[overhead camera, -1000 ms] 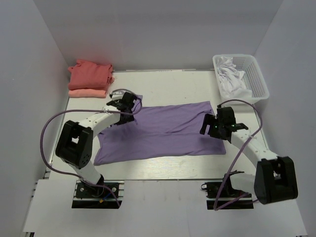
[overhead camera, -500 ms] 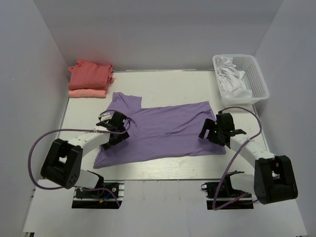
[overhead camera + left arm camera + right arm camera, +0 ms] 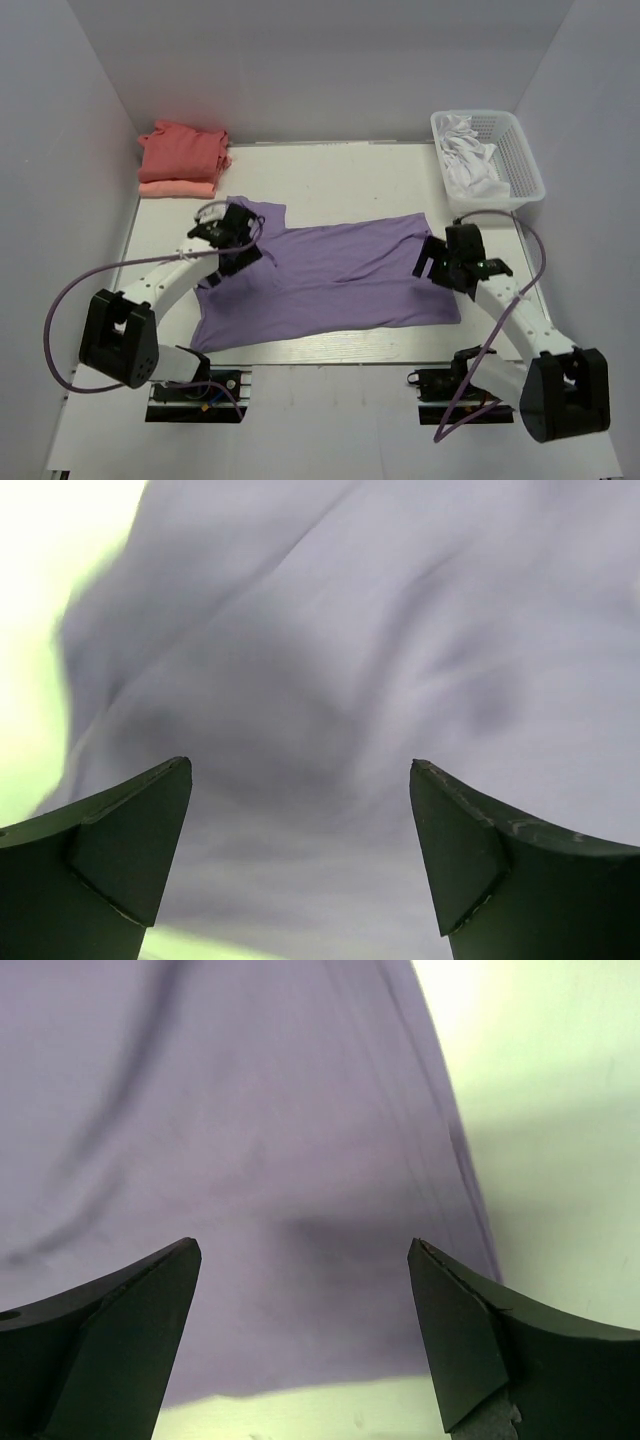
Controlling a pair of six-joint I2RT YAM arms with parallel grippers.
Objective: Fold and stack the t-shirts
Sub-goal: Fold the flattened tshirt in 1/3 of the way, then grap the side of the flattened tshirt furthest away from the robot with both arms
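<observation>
The lavender-purple t-shirt (image 3: 330,275) lies spread flat on the white table, with a sleeve at its upper left. It fills the left wrist view (image 3: 330,660) and the right wrist view (image 3: 250,1140). My left gripper (image 3: 228,240) is open and empty just above the shirt's left shoulder part. My right gripper (image 3: 440,262) is open and empty over the shirt's right edge. The coral-red t-shirt (image 3: 183,148) lies folded on top of the folded salmon-pink t-shirt (image 3: 176,188) at the back left.
A white plastic basket (image 3: 520,160) with white cloth (image 3: 470,165) in it stands at the back right. White walls close in the table at the left, back and right.
Both grippers have risen a little over the shirt. The shirt's right edge has shifted and its sleeve at the upper left stays spread out.
</observation>
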